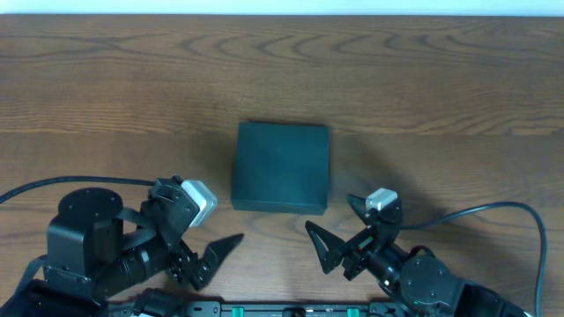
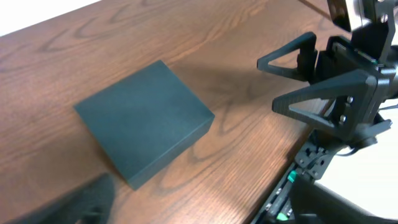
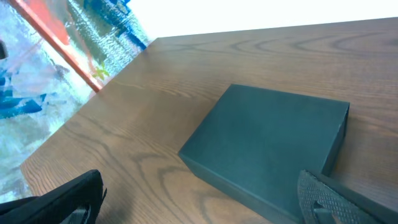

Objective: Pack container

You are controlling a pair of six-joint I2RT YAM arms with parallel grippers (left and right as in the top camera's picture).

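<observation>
The dark green container [image 1: 281, 167] lies flat in the middle of the table with its lid shut. It also shows in the left wrist view [image 2: 143, 118] and in the right wrist view [image 3: 267, 137]. My left gripper [image 1: 220, 248] is open and empty near the front edge, left of and in front of the container; in its own view [image 2: 199, 205] both blurred fingers show, at the bottom left and bottom right. My right gripper [image 1: 339, 229] is open and empty just in front of the container's front right corner [image 3: 199, 205]. It also shows in the left wrist view [image 2: 311, 81]. No snack packs are on the table.
A black rail with green parts [image 1: 282, 310] runs along the front edge. Cables [image 1: 511, 211] trail from both arms. Beyond the table's left edge, blurred blue and red clutter [image 3: 56, 56] shows in the right wrist view.
</observation>
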